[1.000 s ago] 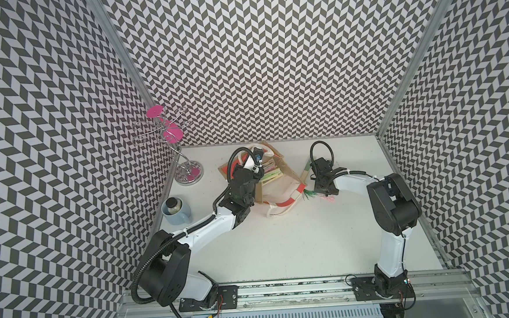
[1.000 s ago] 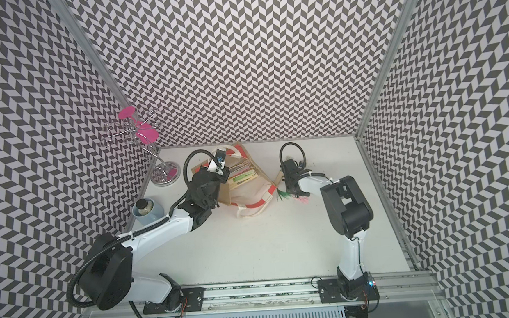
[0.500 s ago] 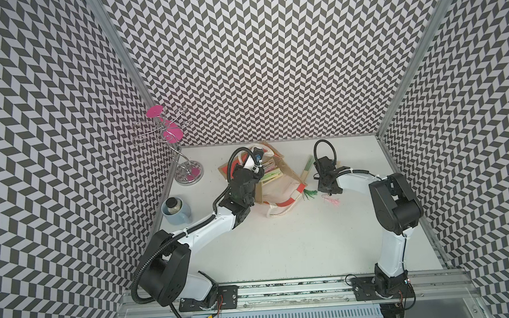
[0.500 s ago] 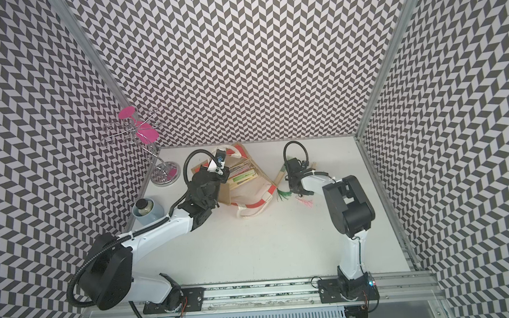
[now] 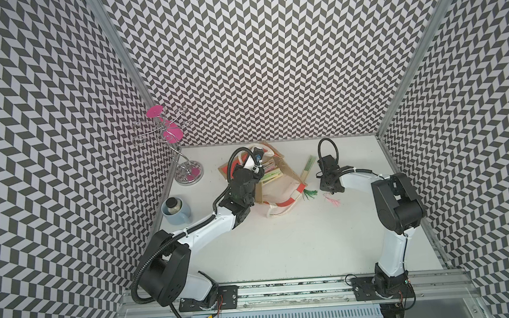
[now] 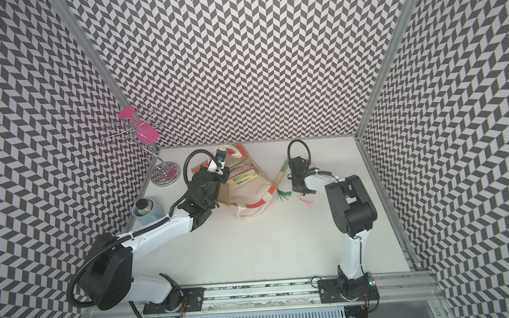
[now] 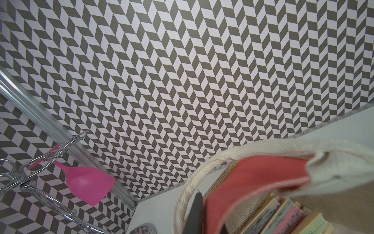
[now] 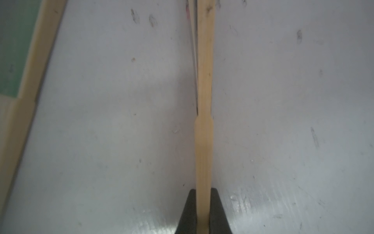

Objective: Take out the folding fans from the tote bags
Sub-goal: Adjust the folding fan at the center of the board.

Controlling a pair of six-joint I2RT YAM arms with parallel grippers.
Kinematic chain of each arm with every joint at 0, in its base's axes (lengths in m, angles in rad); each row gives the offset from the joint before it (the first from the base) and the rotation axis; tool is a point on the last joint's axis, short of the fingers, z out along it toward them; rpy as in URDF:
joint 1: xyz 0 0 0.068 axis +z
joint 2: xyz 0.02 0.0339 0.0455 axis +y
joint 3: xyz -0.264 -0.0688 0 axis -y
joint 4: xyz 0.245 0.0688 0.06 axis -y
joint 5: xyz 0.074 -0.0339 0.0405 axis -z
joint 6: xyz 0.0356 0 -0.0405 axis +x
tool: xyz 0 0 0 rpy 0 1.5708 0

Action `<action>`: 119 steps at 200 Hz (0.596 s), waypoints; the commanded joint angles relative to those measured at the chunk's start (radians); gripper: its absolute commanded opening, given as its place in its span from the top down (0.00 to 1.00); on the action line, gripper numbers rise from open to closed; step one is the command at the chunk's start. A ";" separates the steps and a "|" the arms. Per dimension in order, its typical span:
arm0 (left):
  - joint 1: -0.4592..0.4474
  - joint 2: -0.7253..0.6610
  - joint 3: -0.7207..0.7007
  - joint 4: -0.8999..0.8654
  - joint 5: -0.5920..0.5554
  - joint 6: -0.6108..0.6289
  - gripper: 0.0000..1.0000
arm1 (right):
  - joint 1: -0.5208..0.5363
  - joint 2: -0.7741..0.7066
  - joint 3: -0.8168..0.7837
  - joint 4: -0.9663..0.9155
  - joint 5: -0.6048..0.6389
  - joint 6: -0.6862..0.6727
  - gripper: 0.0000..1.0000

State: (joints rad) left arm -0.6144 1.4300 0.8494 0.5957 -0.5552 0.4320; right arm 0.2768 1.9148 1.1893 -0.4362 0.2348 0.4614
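The tote bag [image 5: 279,191] [image 6: 251,196] lies open at the back of the table, with several folding fans [image 5: 270,172] [image 6: 242,174] [image 7: 283,216] packed inside. My left gripper [image 5: 255,165] [image 6: 219,166] [image 7: 202,214] is shut on the bag's red rim panel [image 7: 253,178], beside the cream handle [image 7: 182,194]. To the bag's right, my right gripper [image 5: 329,188] [image 6: 302,190] [image 8: 203,210] is shut on a pale bamboo fan [image 8: 204,101] low over the table, and its pink tassel [image 5: 334,201] trails behind. A green fan [image 5: 307,170] [image 8: 18,60] with a green tassel lies beside it, against the bag.
A chrome glass rack [image 5: 187,170] holding pink glasses [image 7: 87,186] stands at the back left. A blue mug [image 5: 176,210] with something inside sits by the left wall. Patterned walls close in three sides.
My right gripper has shifted a little to the right, away from the bag, with the bamboo fan; the pink tassel now lies apart from the green one. The left arm has stayed still.
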 commanded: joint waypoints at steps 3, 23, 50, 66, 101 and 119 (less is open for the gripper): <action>0.005 -0.022 0.033 0.039 0.012 -0.009 1.00 | -0.082 -0.092 -0.092 0.071 -0.345 -0.056 1.00; 0.005 -0.022 0.034 0.042 0.011 -0.008 1.00 | -0.149 -0.167 -0.146 0.188 -0.575 -0.077 1.00; 0.005 -0.020 0.034 0.048 0.012 -0.007 1.00 | -0.225 -0.203 -0.197 0.289 -0.769 -0.090 1.00; 0.005 -0.017 0.036 0.049 0.012 -0.007 1.00 | -0.276 -0.209 -0.255 0.400 -0.892 -0.069 1.00; 0.005 -0.014 0.036 0.053 0.008 -0.003 1.00 | -0.341 -0.165 -0.322 0.584 -1.091 -0.023 1.00; 0.005 -0.014 0.034 0.056 0.005 -0.001 1.00 | -0.341 -0.139 -0.312 0.597 -1.103 -0.033 1.00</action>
State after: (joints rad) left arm -0.6144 1.4300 0.8494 0.5961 -0.5556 0.4324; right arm -0.0597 1.7466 0.8673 0.0055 -0.7292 0.4278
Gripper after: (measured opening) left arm 0.094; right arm 0.089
